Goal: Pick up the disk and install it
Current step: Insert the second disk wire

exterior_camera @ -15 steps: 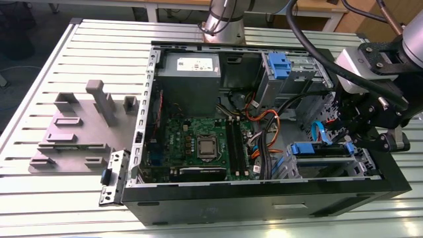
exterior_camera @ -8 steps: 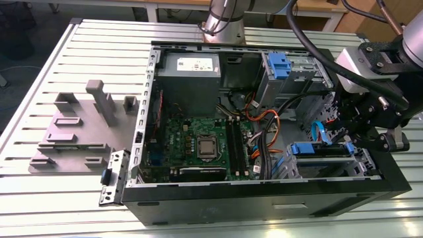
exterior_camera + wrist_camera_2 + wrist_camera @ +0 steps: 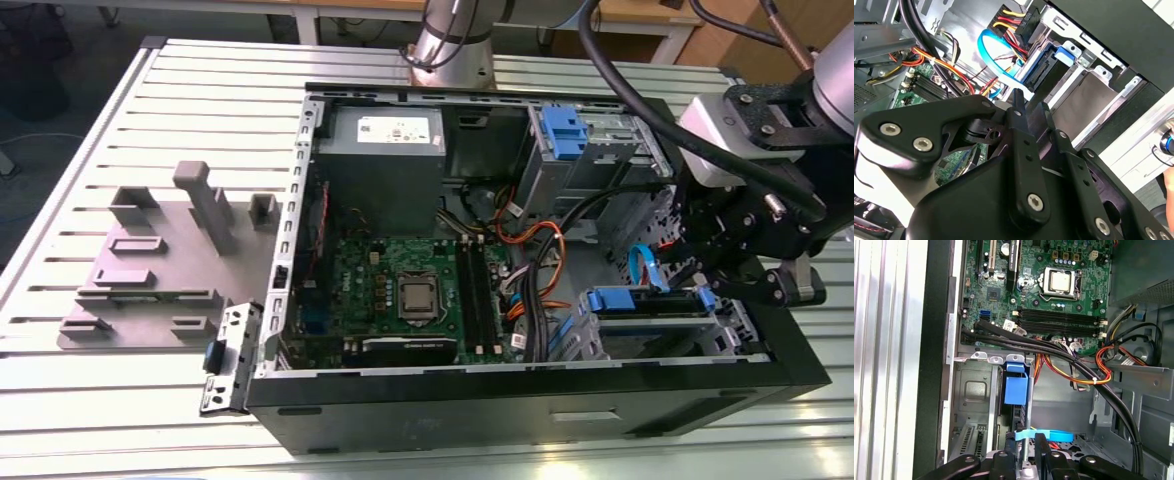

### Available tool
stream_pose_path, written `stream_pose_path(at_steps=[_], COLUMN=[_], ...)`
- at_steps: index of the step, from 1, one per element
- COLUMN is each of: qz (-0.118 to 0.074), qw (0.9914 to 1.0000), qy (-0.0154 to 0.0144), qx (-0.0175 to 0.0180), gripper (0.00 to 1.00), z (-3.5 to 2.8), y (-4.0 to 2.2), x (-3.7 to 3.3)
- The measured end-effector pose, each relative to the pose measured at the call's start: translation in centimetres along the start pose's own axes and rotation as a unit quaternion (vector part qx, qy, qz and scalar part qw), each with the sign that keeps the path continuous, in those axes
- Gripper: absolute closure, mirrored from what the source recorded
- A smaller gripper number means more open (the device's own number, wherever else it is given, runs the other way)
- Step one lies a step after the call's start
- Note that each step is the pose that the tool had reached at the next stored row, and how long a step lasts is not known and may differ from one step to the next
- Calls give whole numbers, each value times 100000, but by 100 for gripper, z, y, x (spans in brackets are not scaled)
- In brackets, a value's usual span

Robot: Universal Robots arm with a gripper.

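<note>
The disk point(image 3: 638, 301), edged by its blue carrier bracket, sits in the drive cage at the case's front corner, on the exterior view's right. Its blue handle point(image 3: 1016, 385) faces out of the bay in the first wrist view, and the disk point(image 3: 1066, 53) lies in the metal cage in the second wrist view. My gripper point(image 3: 705, 275) hangs just above and beside that cage, inside the open case. The black fingers point(image 3: 1040, 450) stand close together with nothing between them, a short way from the handle. A light-blue data cable point(image 3: 1046, 435) crosses just in front of the fingertips.
The open tower case point(image 3: 534, 400) lies on a slatted metal table point(image 3: 134, 420). Inside are a green motherboard point(image 3: 400, 290), a grey power-supply box point(image 3: 380, 150), an upper cage with another blue carrier point(image 3: 561, 132) and orange and black cables point(image 3: 1089, 375). A grey fixture block point(image 3: 147, 270) stands on the exterior view's left.
</note>
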State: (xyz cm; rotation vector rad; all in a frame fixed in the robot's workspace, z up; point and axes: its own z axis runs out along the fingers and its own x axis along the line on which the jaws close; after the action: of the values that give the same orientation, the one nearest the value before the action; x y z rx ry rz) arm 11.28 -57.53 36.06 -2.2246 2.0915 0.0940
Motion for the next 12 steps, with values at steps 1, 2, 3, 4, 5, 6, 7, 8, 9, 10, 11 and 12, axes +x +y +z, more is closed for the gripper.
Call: stream_pose_path(at_steps=[1,2,3,4,5,6,7,8,9,10,11,12], qz=[-1,-1,2,1,3,5,4,5,6,7,6,3], qw=[100000,100000,100000,100000,100000,100000,100000,100000,100000,100000,100000,100000], qy=[1,0,0,-1,2,11,1,-7,0,5,3,-9], qx=[-11,-24,-33,-44,-56,-65,-65,-65,-66,-67,-65,-65], gripper=[70,70,70,70,70,70,70,70,70,70,70,70], z=[0,0,0,0,-1,-7,-14,-20,-29,-39,-50,-52], y=[0,0,0,0,0,0,0,0,-1,-1,-1,-1], x=[0,0,0,0,0,1,-1,-2,-3,-4,-5,-5])
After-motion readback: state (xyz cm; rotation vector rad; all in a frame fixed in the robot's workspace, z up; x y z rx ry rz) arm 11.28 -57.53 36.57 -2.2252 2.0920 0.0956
